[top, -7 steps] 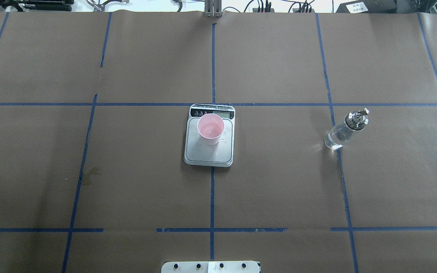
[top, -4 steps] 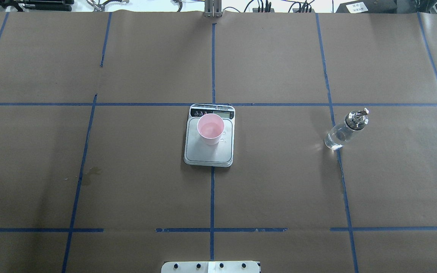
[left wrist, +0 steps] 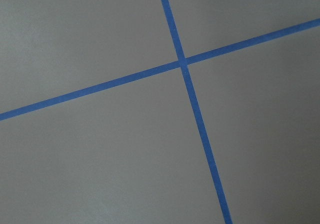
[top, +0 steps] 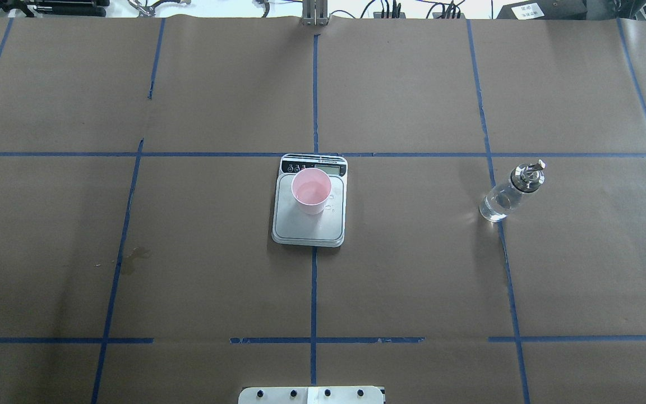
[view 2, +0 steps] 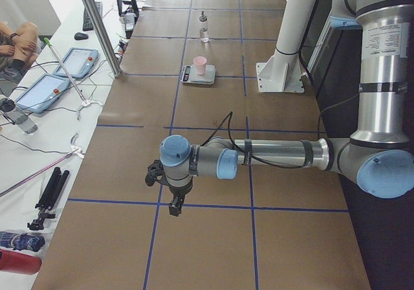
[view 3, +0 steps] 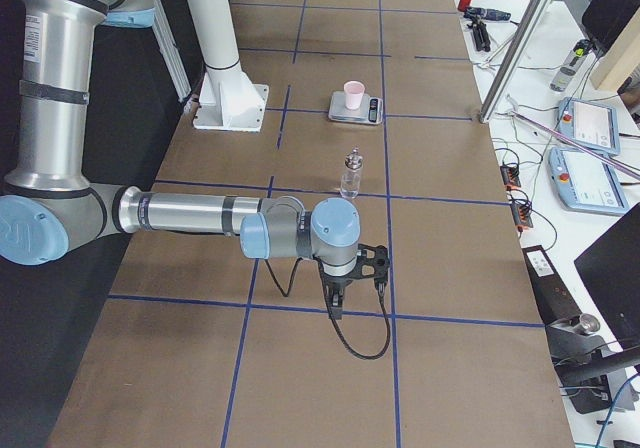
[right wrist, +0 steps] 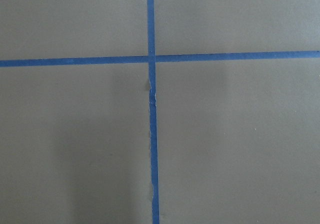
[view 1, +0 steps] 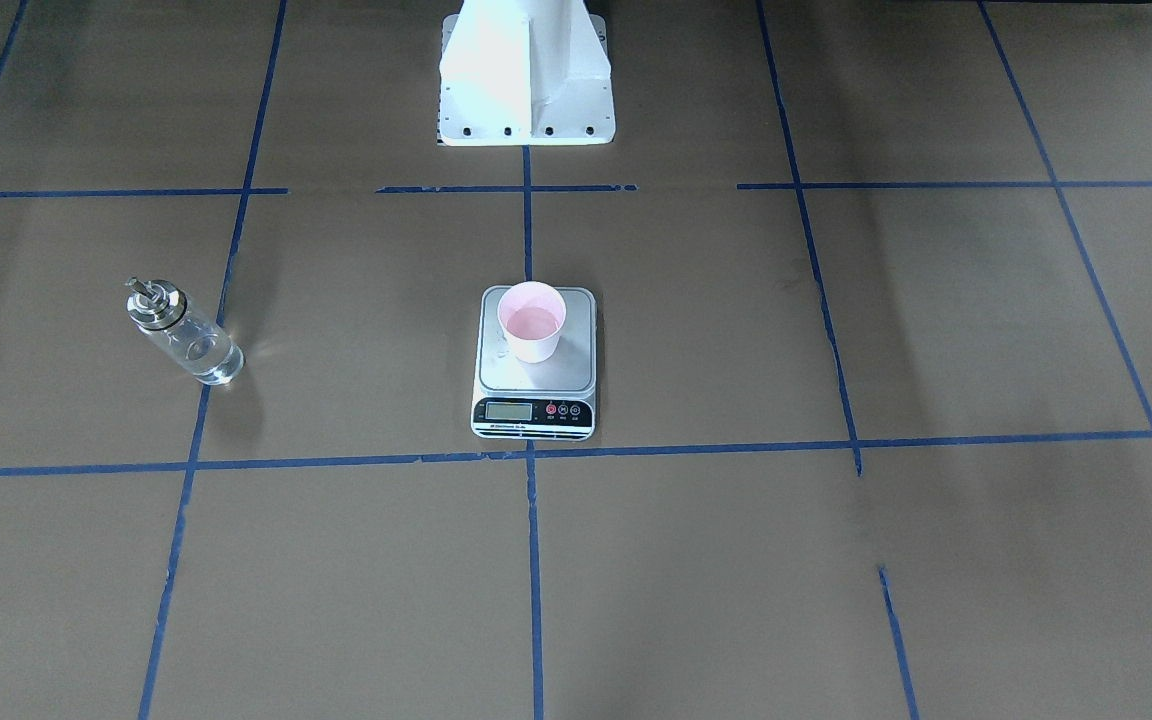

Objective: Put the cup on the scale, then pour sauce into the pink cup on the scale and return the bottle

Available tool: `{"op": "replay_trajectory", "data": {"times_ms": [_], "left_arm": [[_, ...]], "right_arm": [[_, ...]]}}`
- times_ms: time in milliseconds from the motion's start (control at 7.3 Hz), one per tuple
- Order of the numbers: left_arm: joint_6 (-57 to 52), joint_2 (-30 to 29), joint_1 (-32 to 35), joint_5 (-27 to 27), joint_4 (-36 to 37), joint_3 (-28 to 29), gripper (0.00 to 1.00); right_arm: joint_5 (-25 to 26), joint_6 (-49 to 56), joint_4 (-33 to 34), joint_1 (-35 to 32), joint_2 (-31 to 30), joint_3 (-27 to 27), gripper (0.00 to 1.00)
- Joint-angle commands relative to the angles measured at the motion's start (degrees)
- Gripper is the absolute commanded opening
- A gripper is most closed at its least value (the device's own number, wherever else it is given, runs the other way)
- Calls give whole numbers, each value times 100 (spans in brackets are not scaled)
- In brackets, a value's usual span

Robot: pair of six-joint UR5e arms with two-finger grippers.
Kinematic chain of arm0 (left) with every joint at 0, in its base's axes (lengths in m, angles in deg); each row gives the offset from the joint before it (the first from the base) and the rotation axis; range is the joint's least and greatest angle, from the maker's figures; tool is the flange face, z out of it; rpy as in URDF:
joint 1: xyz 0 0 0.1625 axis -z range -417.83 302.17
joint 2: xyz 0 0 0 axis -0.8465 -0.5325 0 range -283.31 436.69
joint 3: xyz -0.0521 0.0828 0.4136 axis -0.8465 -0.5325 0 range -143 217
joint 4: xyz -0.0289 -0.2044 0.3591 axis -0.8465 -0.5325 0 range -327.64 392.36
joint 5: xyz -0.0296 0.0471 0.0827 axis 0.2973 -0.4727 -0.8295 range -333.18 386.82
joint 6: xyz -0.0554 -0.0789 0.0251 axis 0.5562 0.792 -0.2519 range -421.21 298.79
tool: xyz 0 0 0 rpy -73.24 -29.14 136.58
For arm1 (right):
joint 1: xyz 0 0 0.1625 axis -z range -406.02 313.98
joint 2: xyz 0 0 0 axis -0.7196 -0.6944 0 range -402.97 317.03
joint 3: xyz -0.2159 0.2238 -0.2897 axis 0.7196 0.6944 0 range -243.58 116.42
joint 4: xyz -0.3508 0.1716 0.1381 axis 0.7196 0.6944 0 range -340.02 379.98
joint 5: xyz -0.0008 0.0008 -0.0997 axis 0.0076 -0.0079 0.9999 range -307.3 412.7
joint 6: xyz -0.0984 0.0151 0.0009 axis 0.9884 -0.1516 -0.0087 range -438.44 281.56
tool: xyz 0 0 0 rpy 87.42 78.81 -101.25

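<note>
Counting outward from the robot's side: one white mounting plate (top: pixel 312 395) at the near edge of the table (top: pixel 413 269), which was covered in brown paper with a blue tape grid. There were two arms, stationed at opposite ends of the table and caught only by the side cameras. The left gripper (view 2: pixel 173 207) and right gripper (view 3: pixel 335 303) each pointed down over a tape crossing, with nothing to be made out between the jaws. Whether the jaws were released or clenched could not be told. Mid-table, on the centre line, was one scale (top: pixel 307 231), its display strip on the side away from the robot. One cup (top: pixel 311 191) stood upright on the platform toward the display end, within its edges. A faint level of sauce (view 1: pixel 532 322) seemed to show inside, too clear to be sure of, and what looked like a few drops lay on the platform just beside the cup. At like depth, well apart to the robot's right, was one bottle (top: pixel 508 193). It stood on the table at a tape line, long axis vertical, cap and spout uppermost, partly full, touching nothing. Governing relation: the bottle lay between the right gripper and the scale along the table, so the right arm was the nearer, and the left gripper was well off beyond the scale. Judgement: with the cup placed and the bottle set apart, the task appeared complete or nearly so. Any further pour would call for a side grasp of the bottle's body by the right arm.
</note>
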Motion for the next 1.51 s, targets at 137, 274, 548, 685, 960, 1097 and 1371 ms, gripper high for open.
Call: {"op": "replay_trajectory", "data": {"times_ms": [137,274,548,685,960,1097,1371], "left_arm": [[472,-66,60,211,-2,-69,100],[719,-101,69,212,7,-191,100],[730,-49,130,212,-2,-141,100],[739,-14,261,213,-11,-131,100],[774,-83,631,204,-28,-184,100],[774,-101,631,204,-28,-184,100],[774,-110,631,204,-28,-193,100]], "right_arm": [[-14,-125,-197,6,121,143,100],[-23,-213,-197,6,182,143,100],[-23,-231,-197,6,192,143,100],[-23,-231,-197,6,192,143,100],[-14,-240,-180,6,297,161,100],[-14,-240,-188,6,306,170,100],[-23,-240,-197,6,306,178,100]]}}
